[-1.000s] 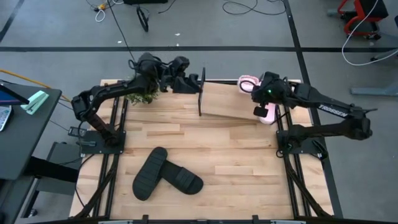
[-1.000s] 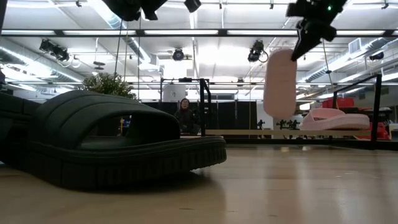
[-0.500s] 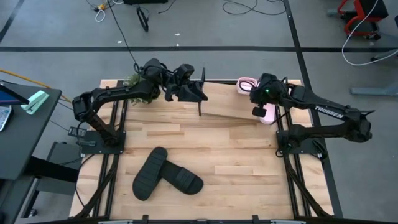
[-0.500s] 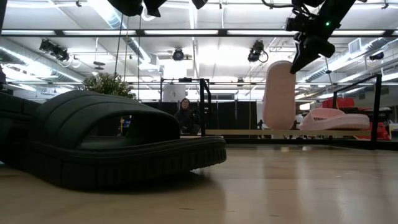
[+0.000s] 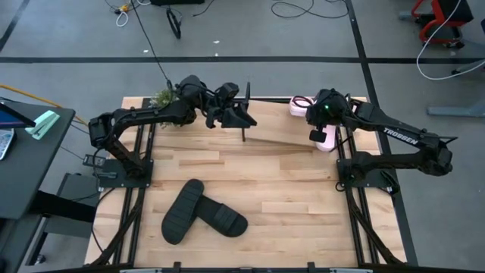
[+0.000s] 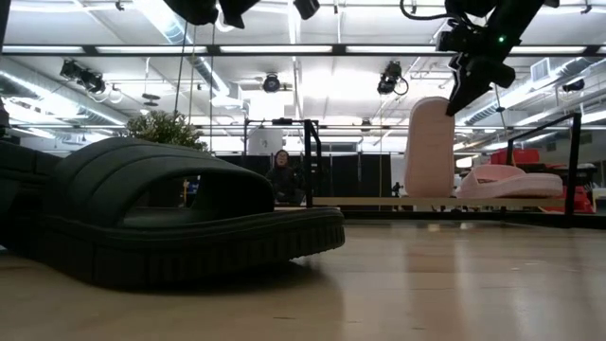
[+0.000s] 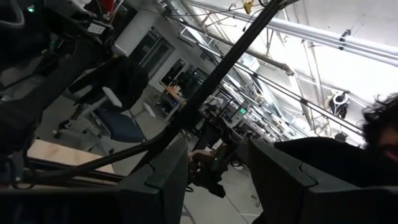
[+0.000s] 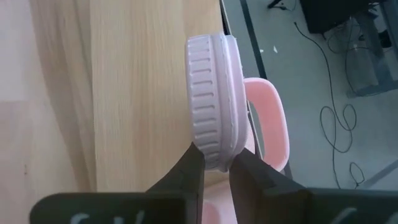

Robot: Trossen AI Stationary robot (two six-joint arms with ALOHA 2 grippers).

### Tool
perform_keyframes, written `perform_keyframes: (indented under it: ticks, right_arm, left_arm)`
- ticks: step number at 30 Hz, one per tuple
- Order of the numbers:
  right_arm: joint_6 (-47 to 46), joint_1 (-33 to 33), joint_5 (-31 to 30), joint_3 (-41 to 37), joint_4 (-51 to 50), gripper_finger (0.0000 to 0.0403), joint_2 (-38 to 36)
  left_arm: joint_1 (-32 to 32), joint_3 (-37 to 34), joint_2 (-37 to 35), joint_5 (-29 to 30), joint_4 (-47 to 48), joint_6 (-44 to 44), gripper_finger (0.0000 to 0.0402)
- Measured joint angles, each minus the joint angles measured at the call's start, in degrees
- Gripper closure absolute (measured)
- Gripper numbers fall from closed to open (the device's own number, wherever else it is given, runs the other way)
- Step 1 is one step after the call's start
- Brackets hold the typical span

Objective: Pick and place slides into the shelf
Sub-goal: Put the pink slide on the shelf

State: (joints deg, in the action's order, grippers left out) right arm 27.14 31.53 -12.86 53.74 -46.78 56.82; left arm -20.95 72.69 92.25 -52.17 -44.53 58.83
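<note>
You are looking at the right gripper clamping a pale pink slide by the edge of its sole; the two dark fingers are pressing narrowly on either side of the ribbed rim. In the low view this held slide is hanging on end, sole vertical, directly below the gripper, with its lower end reaching down to the level of the shelf's board. In the high view the right gripper is sitting over the right end of the shelf, at the far right corner of the table.

The second pink slide is lying flat on the shelf, just beside the held one, on the side toward the end post. From above it is showing as a pink shape next to the right gripper.

The left gripper is hovering at the shelf's left end, near the upright post, with its fingers standing apart and nothing between them. A small potted plant is sitting just behind that arm.

The two black slides are lying crossed, touching each other, on the near half of the table, well apart from both grippers. One of them is filling the foreground of the low view.

A seated person is showing in the room beyond the table.
</note>
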Motion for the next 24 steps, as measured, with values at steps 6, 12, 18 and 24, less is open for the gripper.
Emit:
perform_keyframes:
  ticks: [6, 12, 18, 24]
  right_arm:
    - [0.1, 0.0, -0.1, 0.0, -0.5, 0.035, 0.0]
    - [0.1, 0.0, -0.7, 0.0, -1.1, 0.035, 0.0]
    - [0.1, 0.0, 0.5, 0.0, -3.8, 0.035, 0.0]
    - [-0.1, 0.0, 2.2, 0.0, -6.6, 0.035, 0.0]
  left_arm:
    - [0.0, 0.0, 0.0, 0.2, 0.0, -0.7, 0.0229]
    - [0.0, 0.0, 0.0, 0.8, -0.1, -1.0, 0.0234]
    - [0.0, 0.0, 0.0, 0.8, 0.0, -1.0, 0.0236]
    - [0.0, 0.0, 0.0, 0.8, -0.1, -1.2, 0.0236]
